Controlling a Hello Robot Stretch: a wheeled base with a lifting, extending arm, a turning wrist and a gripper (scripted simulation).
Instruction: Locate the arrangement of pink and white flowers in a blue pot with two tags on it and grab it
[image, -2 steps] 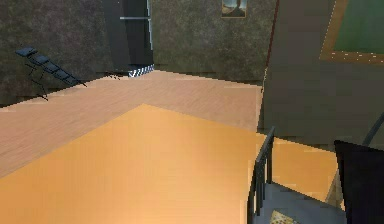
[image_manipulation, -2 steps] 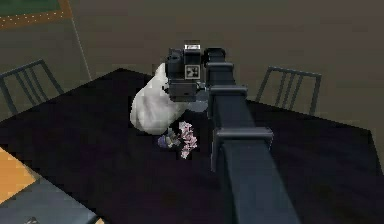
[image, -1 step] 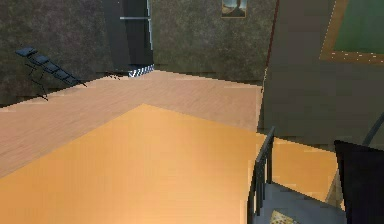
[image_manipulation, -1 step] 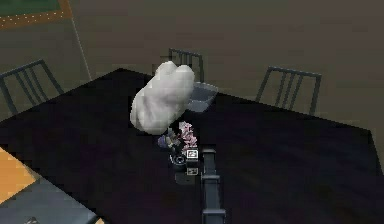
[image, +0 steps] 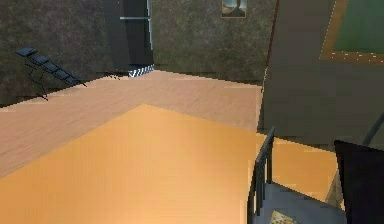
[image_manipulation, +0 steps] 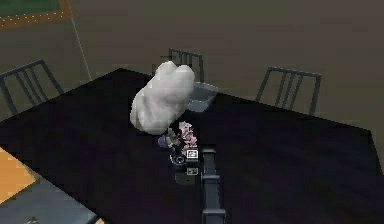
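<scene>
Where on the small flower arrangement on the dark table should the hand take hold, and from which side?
Probably low on the flower arrangement, at its base beneath the pink and white blooms, which look too loose to grip. Come from the table's near edge, where the hand stands.

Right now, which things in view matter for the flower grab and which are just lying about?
Job: pink and white flowers on the dark table; gripper by them.
Lying about: grey tray; chairs; orange table.
</scene>
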